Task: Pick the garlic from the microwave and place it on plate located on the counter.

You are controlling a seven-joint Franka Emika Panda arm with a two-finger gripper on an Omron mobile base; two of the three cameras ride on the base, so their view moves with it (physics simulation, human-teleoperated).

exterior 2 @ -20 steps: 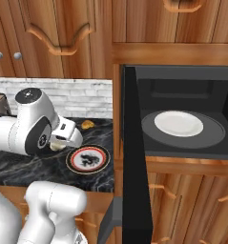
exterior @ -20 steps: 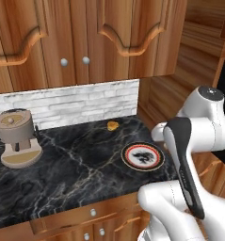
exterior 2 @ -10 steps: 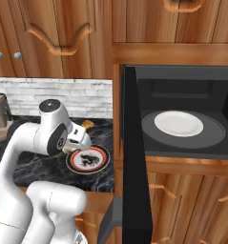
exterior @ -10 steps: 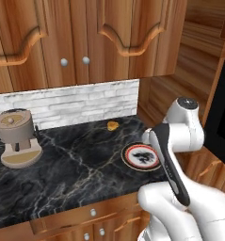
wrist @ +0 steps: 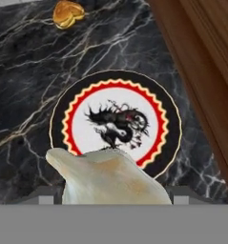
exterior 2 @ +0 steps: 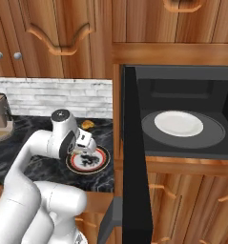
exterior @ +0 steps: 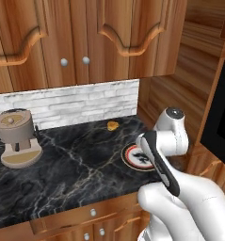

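Left base view
- Counter (exterior: 76, 174): black marble with white veins, running under the wooden wall cabinets (exterior: 85, 37) and the white brick backsplash (exterior: 71, 103).
- Plate (exterior: 135, 155): lying flat on the counter near its right end; red-and-black rim showing, right part hidden behind the arm (exterior: 168, 155).
- Orange-yellow lump (exterior: 113, 125): sitting on the counter by the backsplash, apart from the plate.
- Coffee machine (exterior: 16, 137): standing at the left of the counter, well apart from the plate.
- Gripper: hidden behind the arm here; cannot tell its state from this side.

Right base view
- Microwave (exterior 2: 182, 114): standing open, its black door (exterior 2: 134, 157) swung out towards the camera.
- White plate (exterior 2: 179, 123): resting on the dark turntable inside the microwave.
- Plate (exterior 2: 92, 162): on the counter (exterior 2: 20, 162), left of the door.
- Gripper (exterior 2: 85, 141): hanging over the near-left part of the plate, pointing down.
- Orange-yellow lump (exterior 2: 87, 125): just behind the gripper, by the backsplash.

Hand view
- Garlic (wrist: 110, 178): cream, lumpy bulb sitting at the bottom between the fingers, which are clamping on it from both sides; fingertips themselves mostly hidden behind it.
- Plate (wrist: 82, 124): directly below the garlic; white centre with black pattern mostly showing above the bulb.
- Contact: cannot tell whether the garlic is touching the plate.
- Orange-yellow lump (wrist: 67, 13): at the top, on the counter (wrist: 25, 71).
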